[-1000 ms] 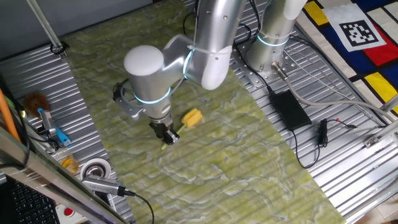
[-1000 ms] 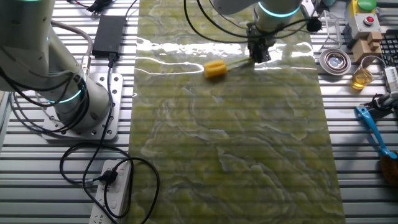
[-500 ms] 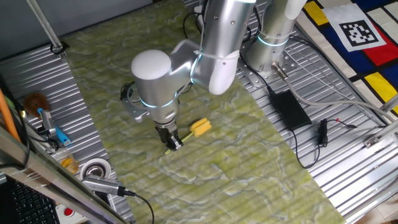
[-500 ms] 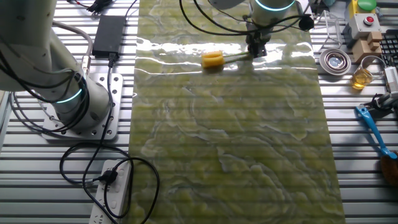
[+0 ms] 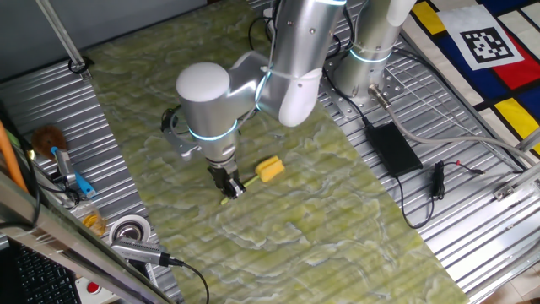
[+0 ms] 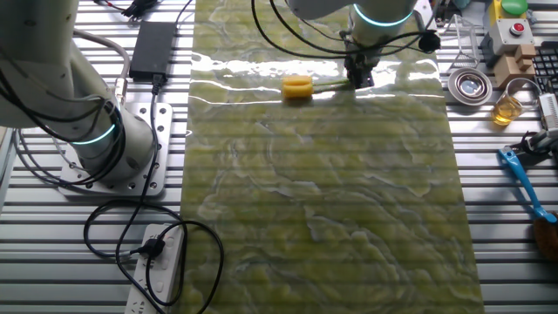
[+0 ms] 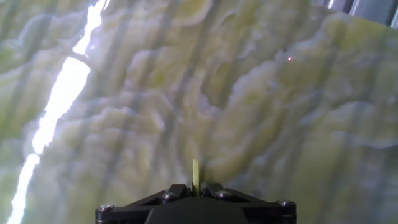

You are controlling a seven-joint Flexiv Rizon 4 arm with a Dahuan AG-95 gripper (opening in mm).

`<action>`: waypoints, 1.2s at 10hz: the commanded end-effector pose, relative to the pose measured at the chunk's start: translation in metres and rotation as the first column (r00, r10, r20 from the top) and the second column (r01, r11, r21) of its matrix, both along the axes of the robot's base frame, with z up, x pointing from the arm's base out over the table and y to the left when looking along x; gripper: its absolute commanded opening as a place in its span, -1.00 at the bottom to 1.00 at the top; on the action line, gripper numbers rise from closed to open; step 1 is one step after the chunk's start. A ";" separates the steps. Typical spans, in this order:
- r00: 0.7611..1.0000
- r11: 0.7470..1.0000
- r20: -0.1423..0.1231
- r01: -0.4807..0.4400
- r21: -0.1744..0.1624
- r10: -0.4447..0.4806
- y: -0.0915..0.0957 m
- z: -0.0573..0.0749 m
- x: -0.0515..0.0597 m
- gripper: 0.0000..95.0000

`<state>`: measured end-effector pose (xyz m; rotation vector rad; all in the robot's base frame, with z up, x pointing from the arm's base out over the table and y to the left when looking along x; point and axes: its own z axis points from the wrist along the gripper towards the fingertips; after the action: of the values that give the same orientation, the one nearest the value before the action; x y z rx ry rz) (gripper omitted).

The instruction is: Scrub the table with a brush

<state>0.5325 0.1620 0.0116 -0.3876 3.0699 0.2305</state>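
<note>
We open on the table [image 5: 337, 219], a wide green-yellow marbled sheet running the length of the bench, ribbed grey metal panels [image 5: 101, 143] on both long sides. Over it hangs the arm [image 5: 287, 76], elbow bulging, wrist turned straight down, and we judge that posture is there to press the tool flat onto the surface. At its tip the gripper [image 5: 230, 187] is clenched on the thin end of the brush's stick handle; in the hand view the jaws are closed around a sliver of yellow-green stick with marble filling everything beyond. The brush [image 5: 263, 172] lies nearly level, its chunky yellow head [image 6: 297, 86] out to one side of the fingers and down on the table, so we read this as mid-scrub, bristles dragging. Holding the stick by its far end gives reach, yet we reckon it leaves the head free to twist if pressure grows. For room: in the other fixed view the brush works near the far end of the sheet, close to a bright glare band, with a long stretch of bare marble towards the near side. The black power brick [image 5: 392, 148] and the blue-handled tool [image 6: 520, 183] lie off on the panels, well apart from the brush.
</note>
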 end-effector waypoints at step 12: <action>0.918 0.909 0.019 -0.391 -0.144 0.397 -0.067 0.012 0.007 -1.00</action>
<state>0.5380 0.0964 0.0220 -0.9627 2.9471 0.0326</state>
